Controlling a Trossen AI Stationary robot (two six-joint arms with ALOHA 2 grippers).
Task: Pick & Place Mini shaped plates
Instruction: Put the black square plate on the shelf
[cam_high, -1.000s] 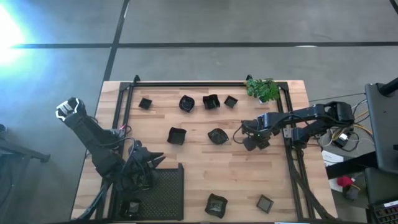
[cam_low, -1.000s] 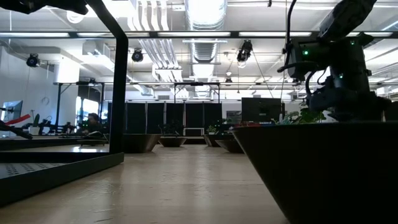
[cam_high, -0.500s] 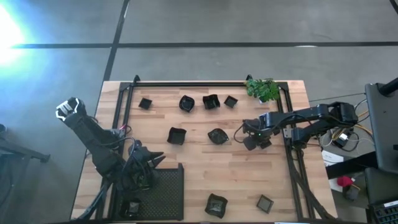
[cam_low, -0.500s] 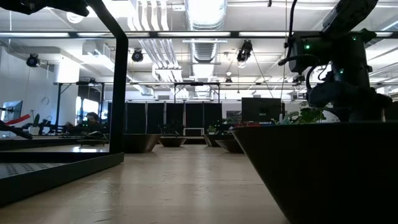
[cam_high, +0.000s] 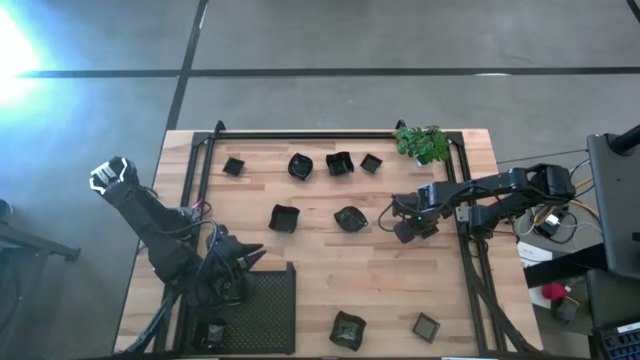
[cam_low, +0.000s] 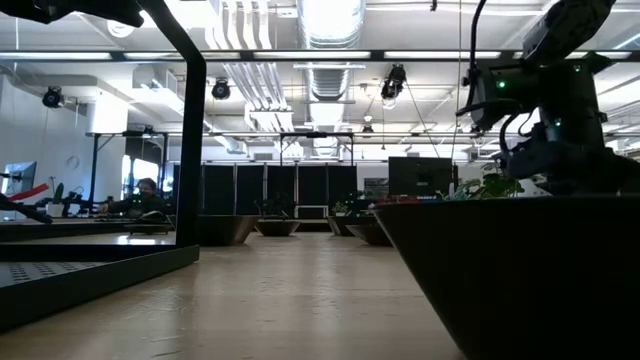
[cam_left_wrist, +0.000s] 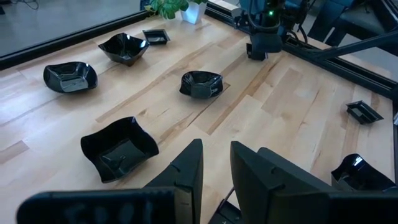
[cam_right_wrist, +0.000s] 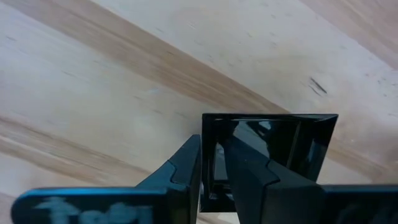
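Note:
Several small black plates lie on the wooden table: a far row (cam_high: 300, 166), two in the middle (cam_high: 283, 217) (cam_high: 349, 218) and two near the front edge (cam_high: 348, 329) (cam_high: 427, 326). My right gripper (cam_high: 405, 229) points straight down at the table's right-middle. It is slightly open around one wall of a small square black plate (cam_right_wrist: 280, 146). My left gripper (cam_high: 240, 258) hovers over the far corner of the black mesh tray (cam_high: 268, 312) at the near left. Its fingers (cam_left_wrist: 214, 146) stand slightly apart with nothing between them. In the low view a plate close to the camera (cam_low: 520, 270) hides the right fingers. My right gripper has one side wall of the square plate (cam_right_wrist: 208, 134) between its two fingers, not yet pinched, one finger outside the wall and one inside the dish. The fingers come from above, pointing down. The plate's hollow faces up; I cannot tell whether its bottom is clear of the wood.
A green plant in a white pot (cam_high: 422, 143) stands at the far right corner. A black frame rail (cam_high: 300, 134) runs along the far edge, and further rails run down both sides. A dark object (cam_high: 213, 332) sits by the tray's near left. Bare wood lies between the plates.

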